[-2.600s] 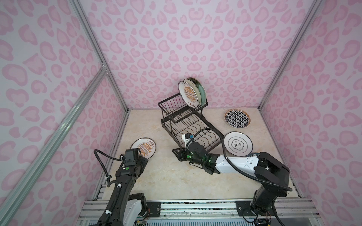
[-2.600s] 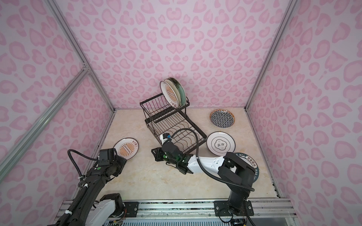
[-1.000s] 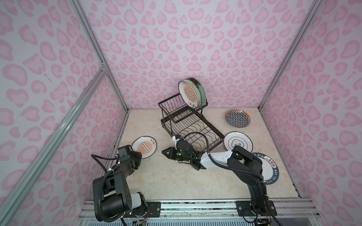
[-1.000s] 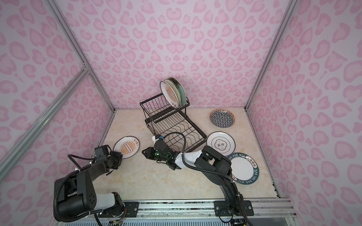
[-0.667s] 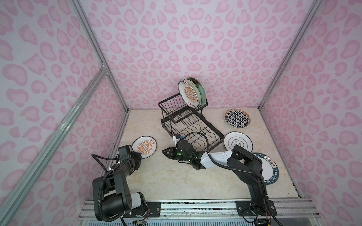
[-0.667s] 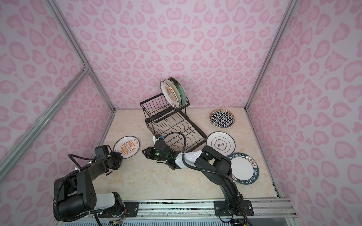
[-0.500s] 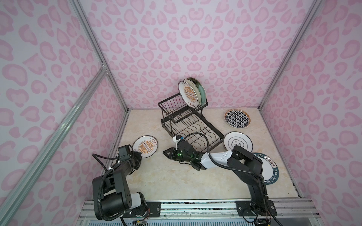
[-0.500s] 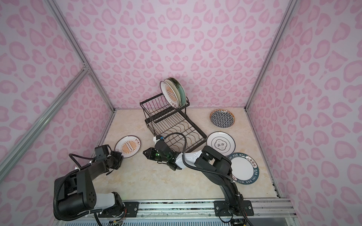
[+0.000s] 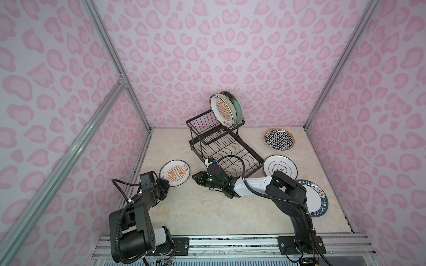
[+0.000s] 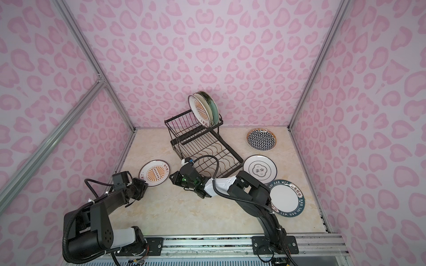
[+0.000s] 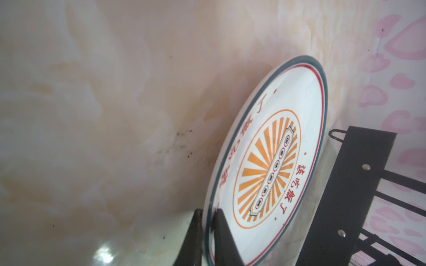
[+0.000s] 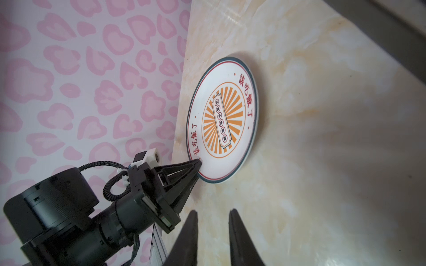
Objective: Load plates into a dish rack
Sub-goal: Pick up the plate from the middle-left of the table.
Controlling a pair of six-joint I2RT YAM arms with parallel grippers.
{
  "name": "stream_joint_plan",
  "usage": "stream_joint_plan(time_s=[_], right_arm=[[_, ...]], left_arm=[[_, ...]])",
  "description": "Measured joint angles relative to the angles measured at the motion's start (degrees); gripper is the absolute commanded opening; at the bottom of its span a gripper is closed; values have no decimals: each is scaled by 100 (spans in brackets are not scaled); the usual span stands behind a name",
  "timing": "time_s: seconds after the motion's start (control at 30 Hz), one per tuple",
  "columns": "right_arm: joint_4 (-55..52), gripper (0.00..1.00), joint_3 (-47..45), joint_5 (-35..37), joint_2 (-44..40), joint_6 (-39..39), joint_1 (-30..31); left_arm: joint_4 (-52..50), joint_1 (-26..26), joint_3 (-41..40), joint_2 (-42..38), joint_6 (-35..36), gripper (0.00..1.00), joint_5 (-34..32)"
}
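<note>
Cream marbled bench (image 9: 207, 214), pink-blotched walls (image 9: 230, 46). At 9 o'clock, left gripper (image 11: 208, 213) pinches the sunburst plate (image 9: 175, 173) by its rim; right gripper (image 12: 213, 211) stands spread, empty.

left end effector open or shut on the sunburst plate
Shut: the left end effector pinches the rim of the sunburst plate.

The orange sunburst plate (image 9: 175, 173) has a teal-and-red rim and red lettering. The geometric plate (image 9: 279, 139) is black-white, the dish rack (image 9: 227, 147) black, the worktop (image 9: 207, 211) cream marbled, and the walls (image 9: 230, 46) pink-blotched.
</note>
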Motion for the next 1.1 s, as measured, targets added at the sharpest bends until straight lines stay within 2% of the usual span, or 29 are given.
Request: stream_joint_plan(time_s=[0.3, 0.67, 1.1], right_arm=[[-614, 30, 894, 79, 555, -70, -118], [-1172, 34, 1049, 83, 807, -114, -275], [-1427, 33, 1742, 374, 1261, -166, -328]], left_arm=[[-247, -92, 144, 225, 575, 12, 284], [-90, -210, 282, 579, 1040, 14, 562], [-518, -232, 455, 568, 1202, 14, 553]])
